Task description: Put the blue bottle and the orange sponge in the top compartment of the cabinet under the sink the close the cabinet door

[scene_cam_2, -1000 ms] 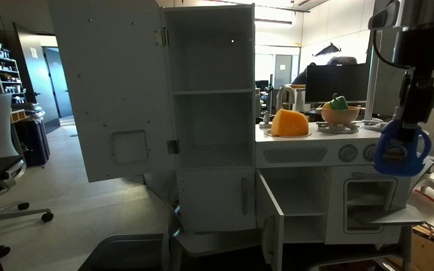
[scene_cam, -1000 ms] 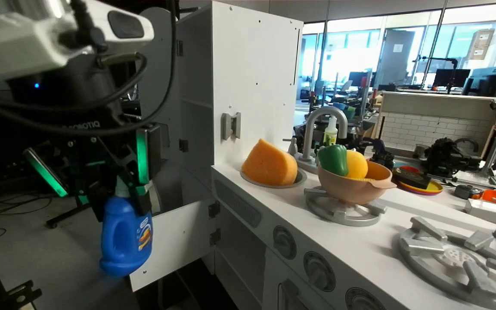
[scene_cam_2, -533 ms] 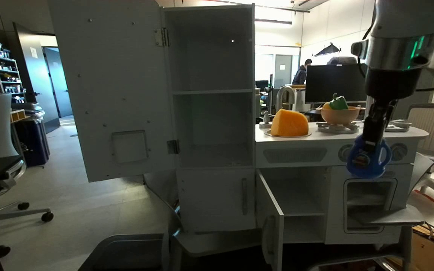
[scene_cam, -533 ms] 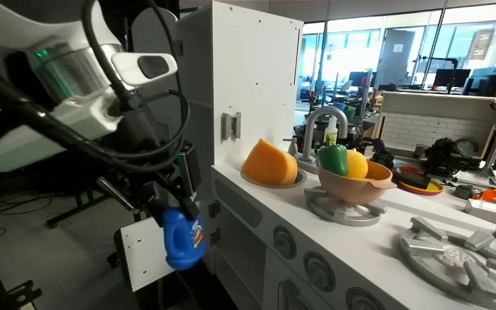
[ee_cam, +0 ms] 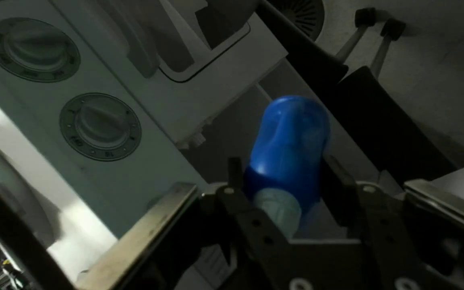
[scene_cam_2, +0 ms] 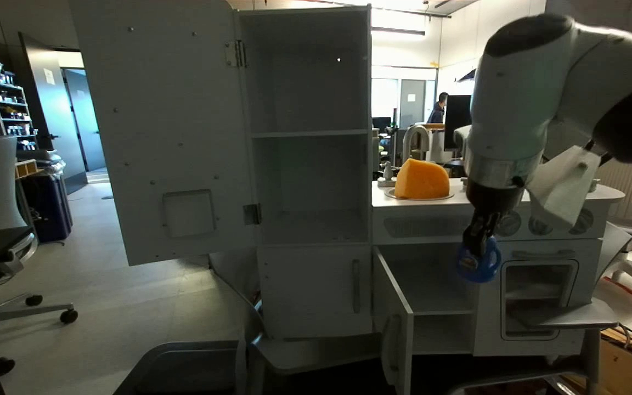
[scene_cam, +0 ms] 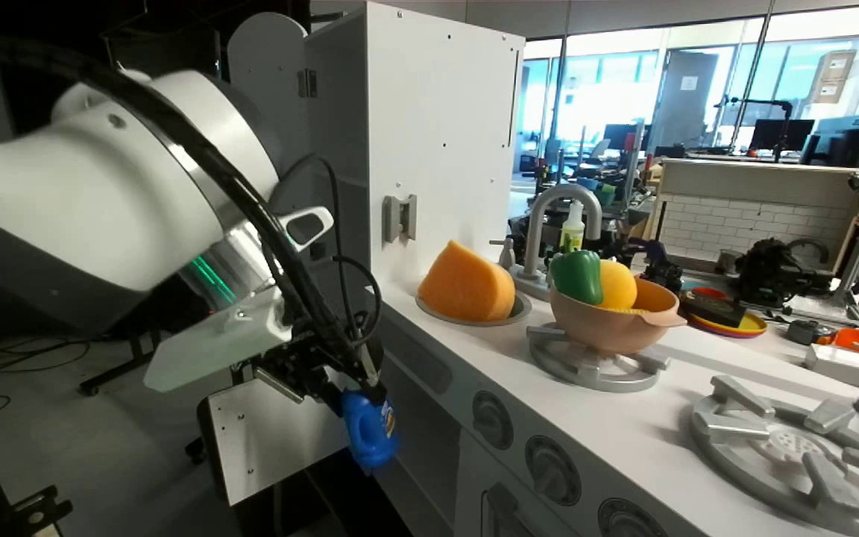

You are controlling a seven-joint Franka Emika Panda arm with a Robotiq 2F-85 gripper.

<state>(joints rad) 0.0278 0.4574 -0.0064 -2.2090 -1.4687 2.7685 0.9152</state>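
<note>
- Blue bottle (ee_cam: 292,141) hung tilted, pinched in the tool (ee_cam: 286,177).
- Arm (scene_cam: 139,209) sloped downward, bent, its end near the open cabinet (scene_cam_2: 431,293).
- Cabinet door (scene_cam_2: 387,296) stood swung outward.

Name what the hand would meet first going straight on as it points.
Probably the shelf inside the open cabinet, reached first by the blue bottle in the hand, though depth is unclear.

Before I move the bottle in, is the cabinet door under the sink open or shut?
Open: the door stands swung out in both exterior views, and the shelf inside shows.
</note>
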